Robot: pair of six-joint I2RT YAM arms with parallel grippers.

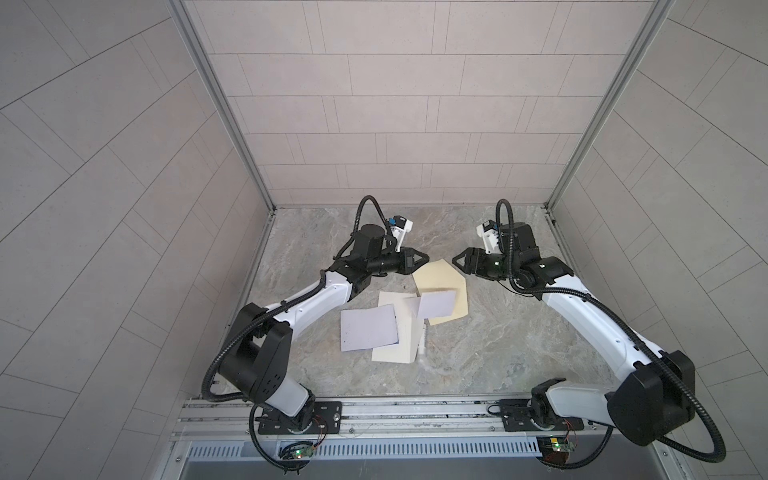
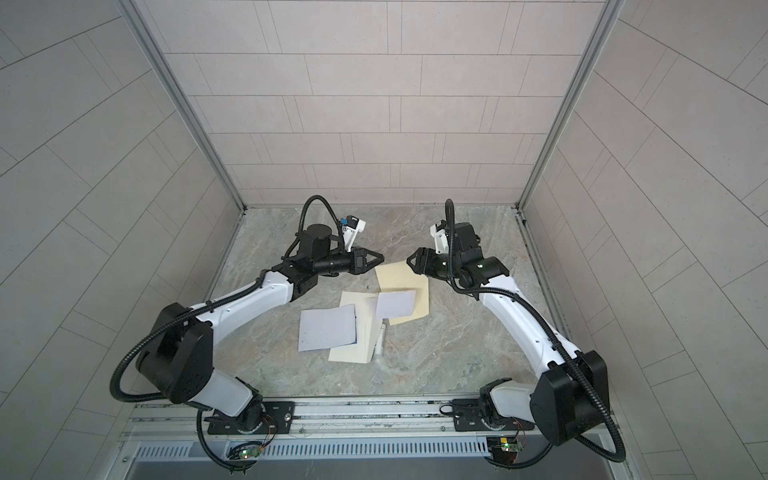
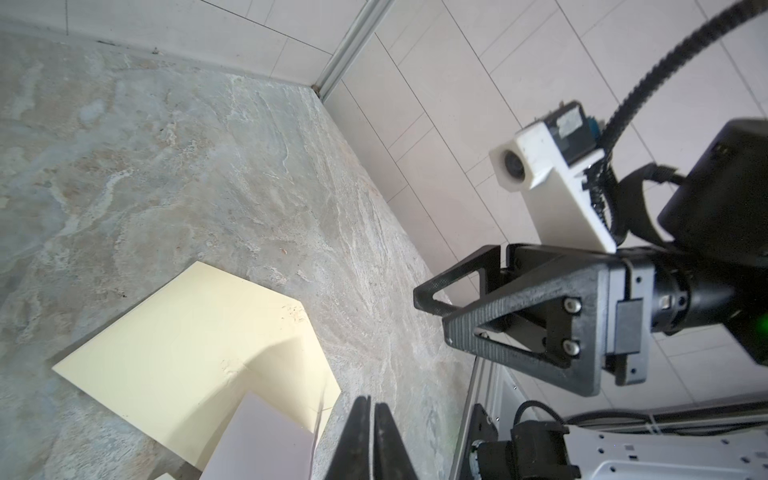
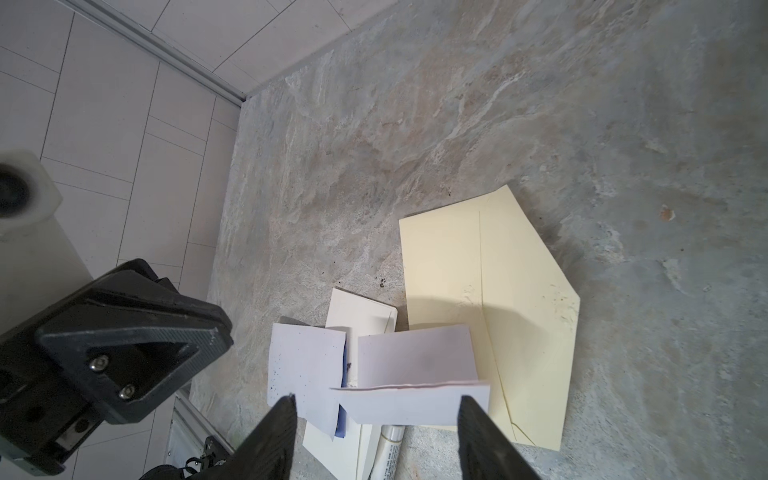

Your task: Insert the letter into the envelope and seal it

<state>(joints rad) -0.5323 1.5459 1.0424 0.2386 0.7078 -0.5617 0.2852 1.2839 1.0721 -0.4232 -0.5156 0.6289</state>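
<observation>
1. The letter [image 4: 415,359] is a white sheet folded along a crease. It sits outside the yellow envelope [image 1: 441,282], across that envelope's near edge. It looks blurred in both top views, and I cannot tell whether it rests on the paper or is just off it.
2. The yellow envelope lies flat on the desk [image 1: 498,340] near the middle. Its flap is folded out and open, and nothing is inside its mouth that I can see.
3. The right tool [image 1: 457,259] hangs above the envelope's far right corner. Its jaws are spread wide and grip nothing. In the right wrist view the letter shows in the gap between the fingers, but beyond them and untouched.
4. The left tool [image 1: 422,258] hangs above the envelope's far left corner. Its jaws are pressed together and hold nothing. The two tools point at each other and are apart.
5. A paler envelope [image 1: 395,347] lies nearer the front edge and left of the yellow one. One of its corners is under the letter.
6. A second white sheet [image 1: 368,328] lies tilted over the left part of the paler envelope. A strip of blue shows at its edge in the right wrist view.
7. A white tube [image 1: 422,351] lies just beside the paler envelope's right edge. Its far end runs under the letter.
</observation>
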